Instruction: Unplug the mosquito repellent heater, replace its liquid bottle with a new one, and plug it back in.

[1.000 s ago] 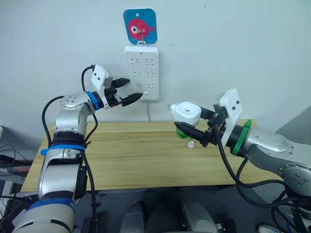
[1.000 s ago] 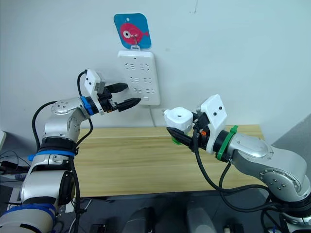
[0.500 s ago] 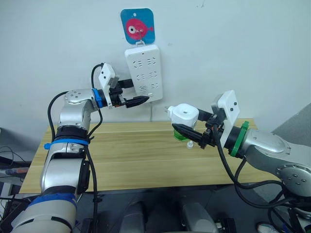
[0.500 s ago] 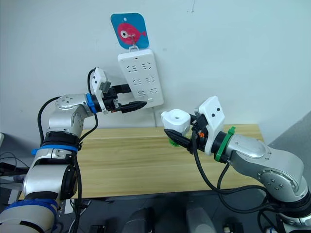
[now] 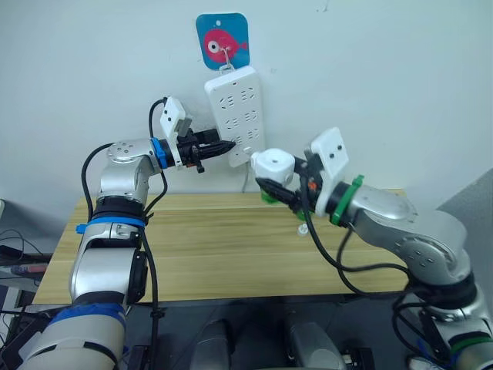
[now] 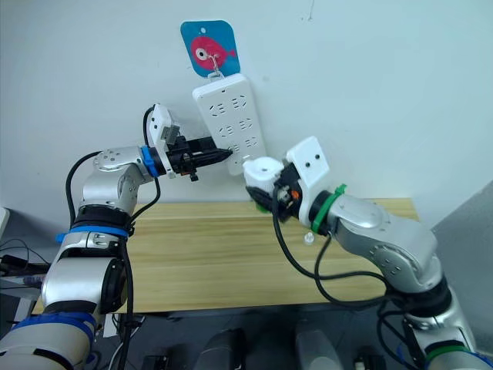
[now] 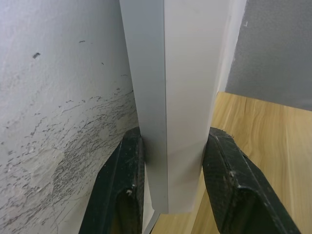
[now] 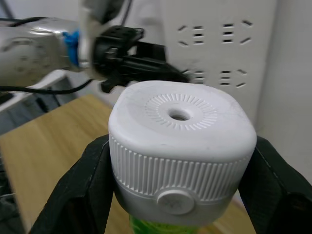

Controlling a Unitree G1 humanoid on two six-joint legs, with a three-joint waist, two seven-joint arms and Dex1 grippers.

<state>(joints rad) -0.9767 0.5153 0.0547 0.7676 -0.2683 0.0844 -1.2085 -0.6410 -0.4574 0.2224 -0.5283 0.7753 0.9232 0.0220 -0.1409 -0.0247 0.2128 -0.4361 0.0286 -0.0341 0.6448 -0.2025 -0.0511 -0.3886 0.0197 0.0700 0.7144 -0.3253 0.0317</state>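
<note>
The mosquito repellent heater (image 5: 273,163) is a small white rounded unit with a round vent hole on top (image 8: 179,116). A green liquid bottle (image 5: 267,197) sits under it. My right gripper (image 5: 280,182) is shut on the heater's ribbed sides and holds it in the air, just beside the lower right corner of the white power strip (image 5: 237,114). The strip hangs tilted on the wall. My left gripper (image 5: 224,145) is shut on its lower edge, with one black finger (image 7: 126,175) on each face of the strip (image 7: 175,97).
A blue sign with a pink fish (image 5: 222,42) holds the strip's hook above. The wooden table (image 5: 208,247) stands below against the wall. A small clear cap (image 5: 302,229) lies on it under my right arm. A white cable (image 5: 248,182) hangs from the strip.
My left gripper moved in and closed on the strip's lower edge, and the strip now hangs tilted. My right arm carried the heater left, close to the strip.
</note>
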